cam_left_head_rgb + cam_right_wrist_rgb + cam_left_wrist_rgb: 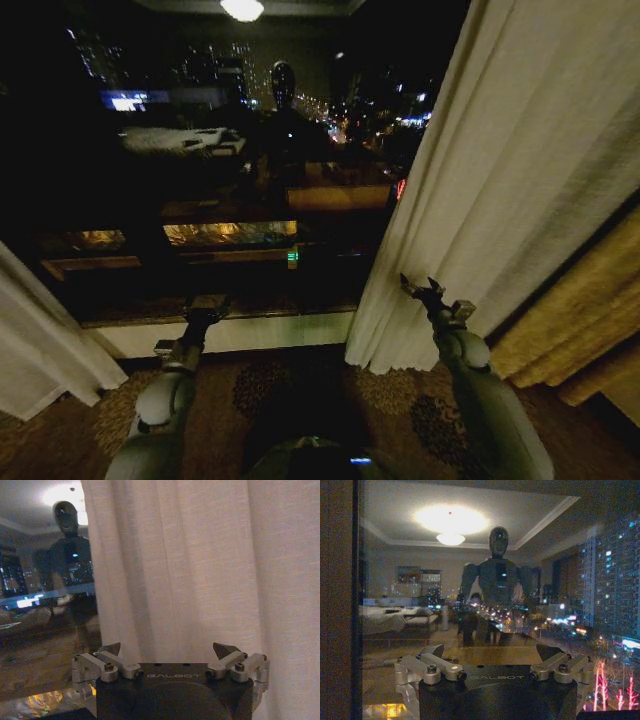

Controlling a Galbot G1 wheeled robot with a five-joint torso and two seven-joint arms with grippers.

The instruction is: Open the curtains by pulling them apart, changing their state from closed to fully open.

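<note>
The curtains hang apart. The left sheer panel [40, 350] is bunched at the window's left edge, and the right sheer panel [490, 190] hangs in pleats on the right. My right gripper [425, 290] is open at the lower inner edge of the right panel, with nothing between its fingers. In the right wrist view the gripper [167, 649] faces the cream cloth [190, 565] close up. My left gripper [205, 312] is open and empty in front of the bare glass, well right of the left panel. In the left wrist view it [490, 652] points at the window.
The dark window [230, 150] shows city lights and my own reflection [497, 575]. A white sill [240, 330] runs below it. A thick golden drape [580, 310] hangs right of the sheer panel. Patterned carpet [270, 385] lies underfoot.
</note>
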